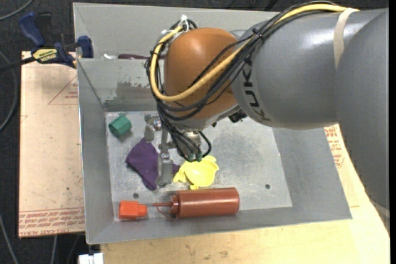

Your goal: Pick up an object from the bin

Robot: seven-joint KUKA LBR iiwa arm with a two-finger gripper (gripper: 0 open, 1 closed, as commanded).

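Looking down into a grey metal bin (pixel 93 133), a large grey robot arm with an orange wrist cover (pixel 198 68) and yellow cables reaches in from the right. Its claw (pixel 164 170) stands low over the bin floor, at the right edge of a purple floppy piece (pixel 142 161) that lies left of centre. A crumpled yellow thing (pixel 199 173) lies just beside the claw on the other side. Whether the claw is released or clenched cannot be told. The purple piece looks soft, light and limp, likely cloth or rubber. It would probably sag when lifted, so a pinch on a raised fold near its middle seems safer than one on a thin edge. Near the front wall lie a reddish-brown squeeze bottle (pixel 207 202) on its side and a small orange block (pixel 132 210). A green block (pixel 120 126) sits well apart toward the back left.
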